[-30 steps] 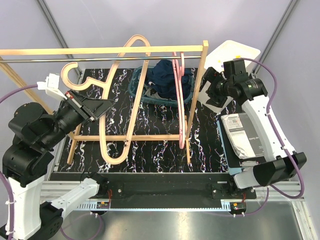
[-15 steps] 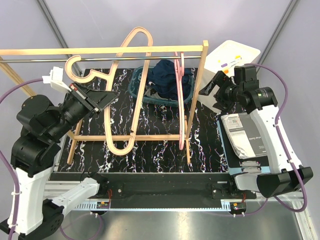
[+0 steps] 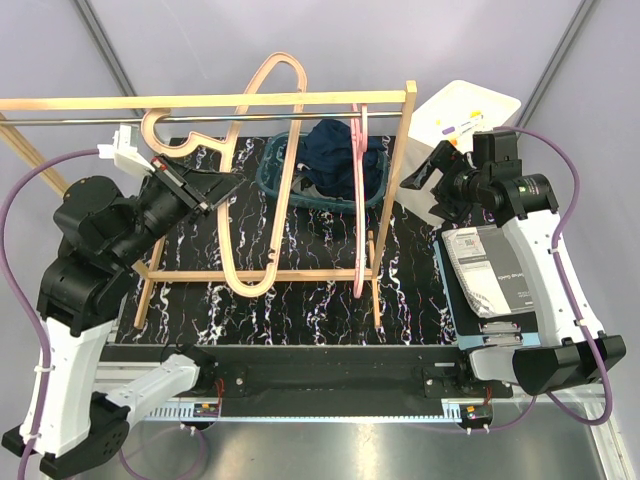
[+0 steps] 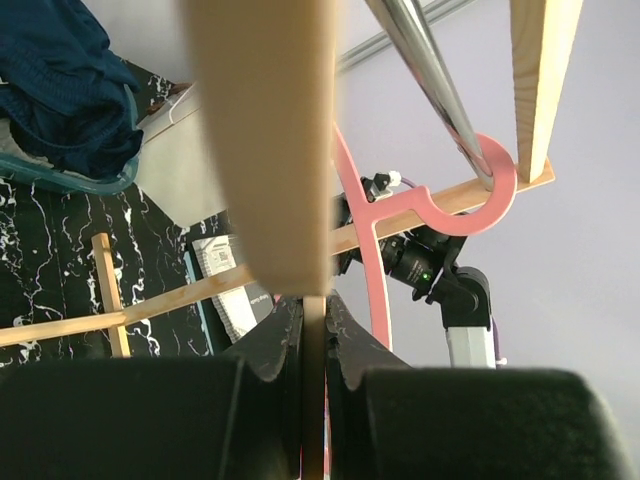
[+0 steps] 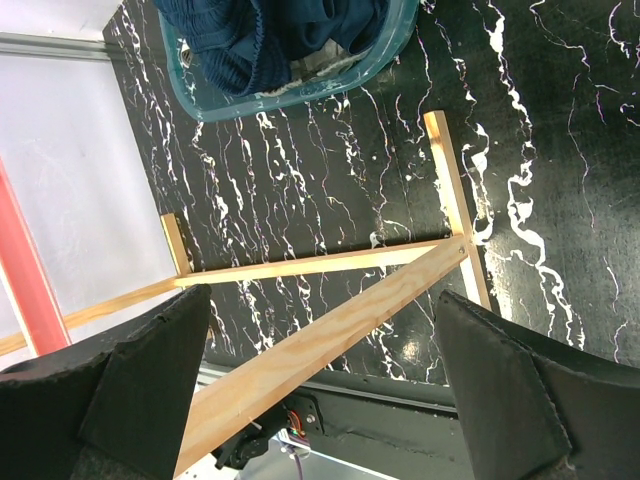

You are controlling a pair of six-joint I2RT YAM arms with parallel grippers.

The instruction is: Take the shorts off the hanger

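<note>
The navy shorts lie bunched in a teal basket behind the rack, off any hanger; they also show in the left wrist view and the right wrist view. My left gripper is shut on the neck of a bare light wooden hanger, held tilted with its hook up by the metal rail. In the left wrist view the jaws pinch the thin wood of that hanger. A bare pink hanger hangs from the rail. My right gripper stands open and empty right of the rack.
The wooden rack's top bar spans the view, with its legs and cross-braces on the black marbled table. A grey printed packet lies at the right. A white lid-like object sits at the back right.
My left arm has carried the wooden hanger level back toward the rail, its hook now at rail height. My right arm drew away to the right, then held still.
</note>
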